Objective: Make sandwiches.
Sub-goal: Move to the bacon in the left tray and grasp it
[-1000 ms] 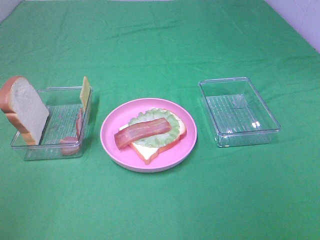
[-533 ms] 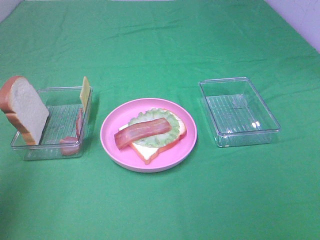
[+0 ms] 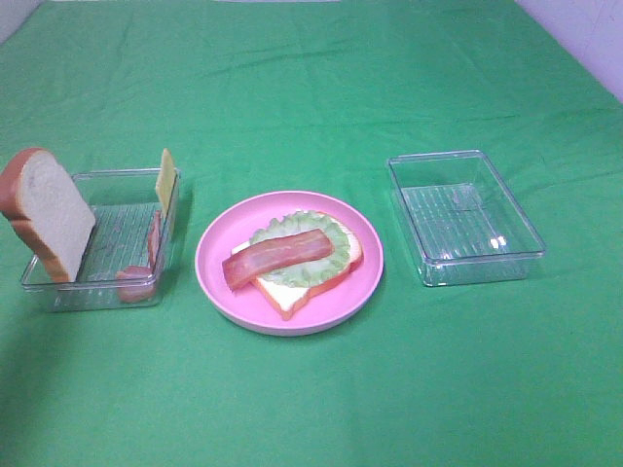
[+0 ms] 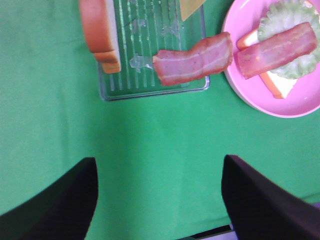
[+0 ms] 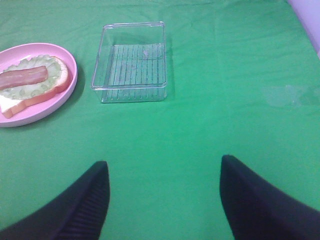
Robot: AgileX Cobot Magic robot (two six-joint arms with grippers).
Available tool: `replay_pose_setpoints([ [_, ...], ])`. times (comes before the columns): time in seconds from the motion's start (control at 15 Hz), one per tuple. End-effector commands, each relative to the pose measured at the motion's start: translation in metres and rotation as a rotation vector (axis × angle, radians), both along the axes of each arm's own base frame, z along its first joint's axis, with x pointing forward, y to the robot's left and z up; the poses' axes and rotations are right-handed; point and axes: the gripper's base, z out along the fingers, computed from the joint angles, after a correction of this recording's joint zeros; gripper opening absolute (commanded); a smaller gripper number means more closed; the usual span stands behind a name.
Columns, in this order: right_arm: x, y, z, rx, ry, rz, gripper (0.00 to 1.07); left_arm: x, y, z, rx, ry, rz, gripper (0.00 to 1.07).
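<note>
Building the sandwich (image 3: 304, 265) looks about half done: on the pink plate (image 3: 206, 265) at the middle of the counter lie a bread slice, a lettuce leaf on it, and one bacon strip (image 3: 273, 258) across the top. Cheese and the closing slice are not yet on. Both wait in the left tray (image 3: 92, 295). The second bread slice (image 3: 49, 209) stands on edge at the tray's outer end, the cheese slice (image 3: 166, 178) leans in the far corner nearest the plate, and a second bacon strip (image 4: 192, 59) rests along the wall by it.

The left claw (image 4: 159, 165) hangs over bare cloth beside that tray, fingers spread wide with nothing between them. The right claw (image 5: 164, 162) is likewise spread and holds nothing, over cloth short of the right tray (image 3: 467, 265), where I see no food.

The next move probably falls to the left arm: reach into its tray, pinch a thin upright piece by its edge, and lay it on the plate without shifting the stack.

A wrinkled green cloth (image 3: 311, 88) covers the counter, and a pale wall (image 3: 584, 34) shows at the far right corner.
</note>
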Motion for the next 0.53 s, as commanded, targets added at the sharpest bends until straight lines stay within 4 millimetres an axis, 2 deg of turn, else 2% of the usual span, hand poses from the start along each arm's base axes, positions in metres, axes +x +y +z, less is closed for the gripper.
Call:
replay_pose_setpoints([
  [0.07,0.0,0.0,0.0,-0.005,-0.015,-0.005,0.6,0.01,-0.014,-0.001,-0.012,0.037,-0.006,0.67],
  [0.2,0.0,0.0,0.0,-0.005,-0.015,-0.005,0.6,0.038,-0.052,-0.014,0.043,0.121,0.007,0.67],
  [0.27,0.0,0.0,0.0,-0.005,-0.015,-0.005,0.6,0.044,-0.064,-0.019,0.065,0.142,-0.004,0.67],
  [0.33,0.0,0.0,0.0,-0.005,-0.015,-0.005,0.6,0.044,-0.064,-0.019,0.065,0.142,-0.004,0.67],
  [0.4,0.0,0.0,0.0,-0.005,-0.015,-0.005,0.6,0.055,-0.087,-0.031,0.105,0.201,-0.013,0.67],
  [0.53,0.0,0.0,0.0,-0.005,-0.015,-0.005,0.6,0.068,-0.113,-0.05,0.183,0.277,-0.011,0.67],
])
